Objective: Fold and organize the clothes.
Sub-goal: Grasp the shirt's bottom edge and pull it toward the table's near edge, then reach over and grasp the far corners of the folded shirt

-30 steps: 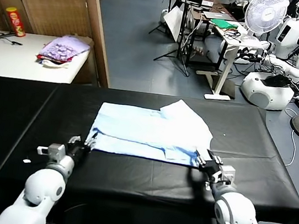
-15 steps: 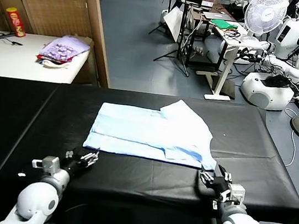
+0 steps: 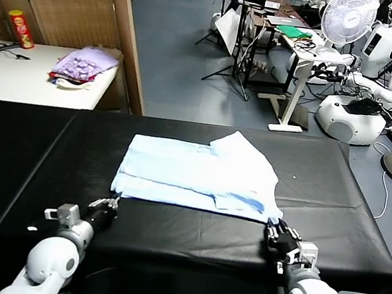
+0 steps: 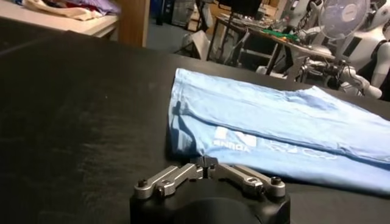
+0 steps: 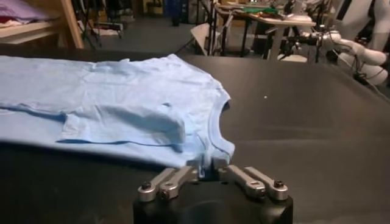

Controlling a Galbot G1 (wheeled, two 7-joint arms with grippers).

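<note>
Lies partly folded mid-counter (image 3: 26,160): the shirt (image 3: 192,176), thin, soft, light, likely to sag and slide on the black cloth. Left tool (image 3: 108,204) closed at the near left corner, seemingly pinching the shirt's edge; right tool (image 3: 276,235) closed at the near right corner, seemingly pinching the collar edge. Best gripped at near corners, both layers pinched together.

I see both arms reaching forward, low and near the front. My left gripper (image 3: 111,203) has its fingers (image 4: 205,164) closed together, tips meeting. My right gripper (image 3: 276,232) is also closed, its fingers (image 5: 205,165) pressed against each other.
</note>
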